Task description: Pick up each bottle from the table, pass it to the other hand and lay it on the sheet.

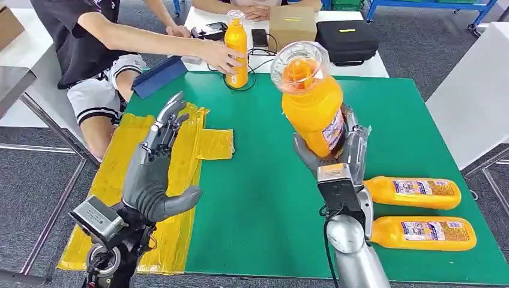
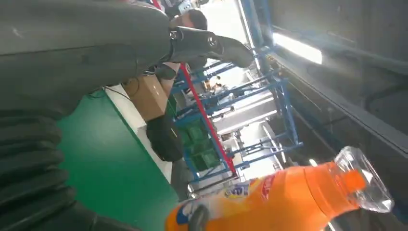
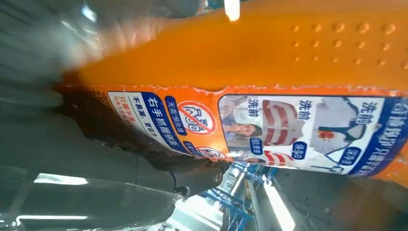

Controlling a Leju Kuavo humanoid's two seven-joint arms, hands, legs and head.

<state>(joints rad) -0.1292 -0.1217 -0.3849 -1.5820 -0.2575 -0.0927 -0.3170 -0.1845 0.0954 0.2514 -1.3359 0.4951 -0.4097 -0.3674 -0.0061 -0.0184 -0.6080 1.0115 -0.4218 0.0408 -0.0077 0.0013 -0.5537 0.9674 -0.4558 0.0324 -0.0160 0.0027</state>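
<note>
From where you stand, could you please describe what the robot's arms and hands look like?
Both hands are grey with darker fingers. The left hand has a thick grey thumb and a boxy silver-and-black camera at its wrist, above a black forearm with cables. The right hand has a black wrist module, a thin black cable, and a smooth silver forearm.

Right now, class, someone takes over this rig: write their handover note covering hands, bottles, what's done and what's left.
Right hand grips a raised bottle above the mat.
Left hand open, raised over the yellow sheet.
Two bottles lie on the mat by the right arm; a person's hand holds a fourth at the far edge.
Done: none on the sheet.
Left: pass this one over, lay it down, then the rest.
</note>
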